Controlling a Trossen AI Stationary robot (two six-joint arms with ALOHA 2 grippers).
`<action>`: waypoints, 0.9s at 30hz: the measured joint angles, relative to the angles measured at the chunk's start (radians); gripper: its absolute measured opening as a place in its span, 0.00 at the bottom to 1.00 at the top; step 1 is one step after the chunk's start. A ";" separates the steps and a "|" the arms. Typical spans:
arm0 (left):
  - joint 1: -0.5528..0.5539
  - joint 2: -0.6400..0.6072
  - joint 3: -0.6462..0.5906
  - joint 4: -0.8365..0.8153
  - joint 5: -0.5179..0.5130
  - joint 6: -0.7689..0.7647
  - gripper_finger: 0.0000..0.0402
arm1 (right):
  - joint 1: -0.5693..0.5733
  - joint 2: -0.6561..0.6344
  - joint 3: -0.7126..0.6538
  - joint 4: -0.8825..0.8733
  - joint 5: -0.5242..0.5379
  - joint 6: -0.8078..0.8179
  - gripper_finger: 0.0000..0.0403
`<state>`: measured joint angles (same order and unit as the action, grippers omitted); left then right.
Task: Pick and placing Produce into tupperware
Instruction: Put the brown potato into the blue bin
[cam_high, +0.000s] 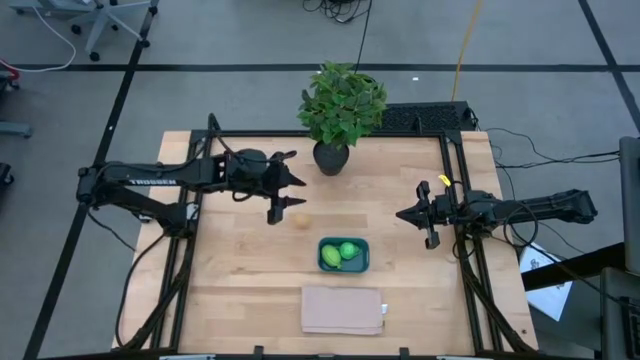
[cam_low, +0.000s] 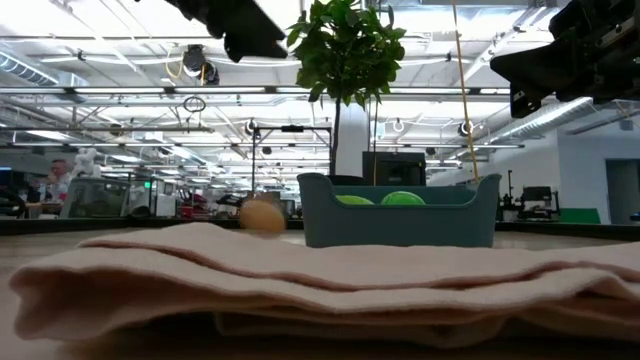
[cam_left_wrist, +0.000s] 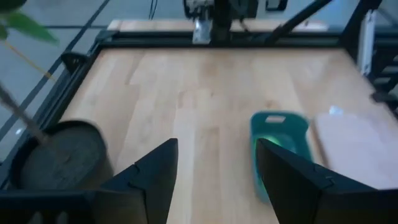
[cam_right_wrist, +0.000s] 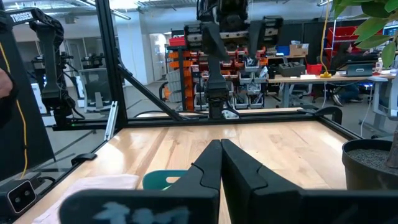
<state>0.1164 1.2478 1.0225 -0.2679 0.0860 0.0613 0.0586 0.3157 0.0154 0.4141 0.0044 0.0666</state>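
Note:
The teal-blue tupperware (cam_high: 343, 268) stands on the table's middle, also in the low view (cam_low: 400, 228). Inside it lie the yellow-green oblong fruit (cam_high: 329, 259) and the bright green ball (cam_high: 347, 250). The tan-orange egg-like piece (cam_high: 299, 222) rests on the wood just behind and to the left of the tupperware (cam_left_wrist: 280, 134) and shows in the low view (cam_low: 262, 215). My left gripper (cam_high: 288, 200) hangs open in the air just beside and above that piece, touching nothing (cam_left_wrist: 214, 177). My right gripper (cam_high: 402, 215) waits shut over the table's right part (cam_right_wrist: 221, 149).
A leafy potted plant (cam_high: 335, 110) stands at the far middle edge, close behind my left gripper; its pot (cam_left_wrist: 62, 155) shows in the left wrist view. A beige folded cloth (cam_high: 342, 310) lies near the front edge, just before the tupperware. Black frame rails (cam_high: 455, 200) run along both sides.

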 joint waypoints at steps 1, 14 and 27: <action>-0.008 0.003 0.000 0.014 0.000 -0.015 0.54 | 0.000 0.000 0.000 0.000 0.000 0.000 0.00; 0.007 0.004 0.000 -0.093 -0.071 -0.041 0.54 | 0.000 0.000 0.000 0.000 0.000 0.010 0.00; -0.035 0.004 0.000 -0.452 -0.061 -0.116 0.54 | 0.000 0.000 0.000 0.000 0.000 0.008 0.00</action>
<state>0.0814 1.2522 1.0222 -0.7204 0.0251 -0.0548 0.0586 0.3153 0.0154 0.4137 0.0040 0.0747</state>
